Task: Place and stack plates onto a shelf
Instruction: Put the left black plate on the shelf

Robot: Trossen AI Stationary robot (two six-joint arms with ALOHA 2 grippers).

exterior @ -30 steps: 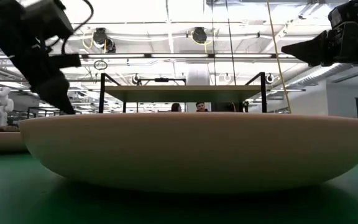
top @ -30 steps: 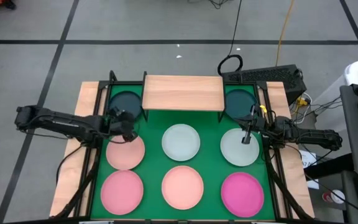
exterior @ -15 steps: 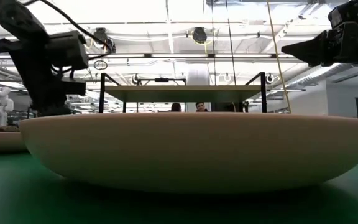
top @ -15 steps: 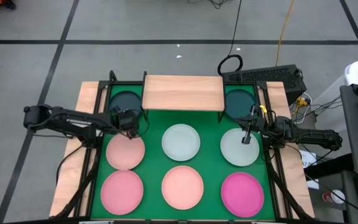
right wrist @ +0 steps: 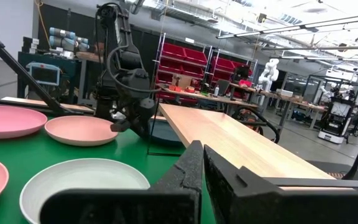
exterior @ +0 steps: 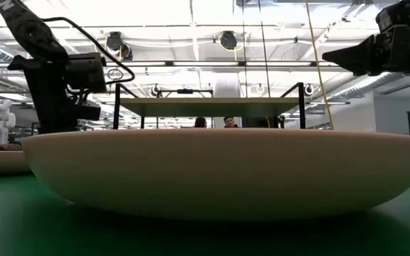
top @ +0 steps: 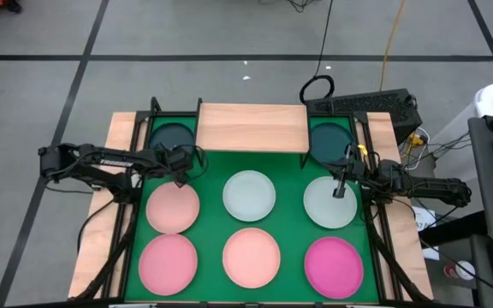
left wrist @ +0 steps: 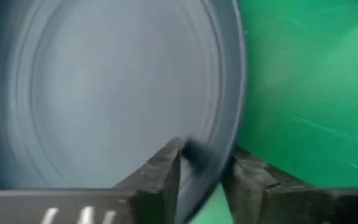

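Observation:
The light-wood shelf [top: 252, 128] stands at the table's far edge, bare on top. A dark teal plate [top: 169, 137] lies left of it and another [top: 329, 139] right of it. Two mint plates [top: 249, 195] [top: 329, 203], three pink or peach plates [top: 173, 208] [top: 168, 261] [top: 251, 257] and a magenta plate [top: 333, 267] lie on the green mat. My left gripper [top: 182, 162] is open at the left teal plate's near rim [left wrist: 213, 165]. My right gripper [top: 339, 190] is shut and empty above the right mint plate. My left gripper stands astride the left teal plate's near rim [left wrist: 219, 158], one finger [left wrist: 160, 177] inside the plate and one [left wrist: 250, 183] outside, coming from above. The plate lies flat on the table. I cannot tell whether the fingers touch it.
Black metal frame rails [top: 127, 214] [top: 375, 222] run along both sides of the green mat. In the low view the peach plate [exterior: 219, 171] fills the foreground and hides the table behind it. People show far off under the shelf [exterior: 212, 122].
My left gripper has gone from above the far left pink plate toward the table's far edge and down, to the near rim of the left teal plate. My right arm has kept still, and no plate has moved.

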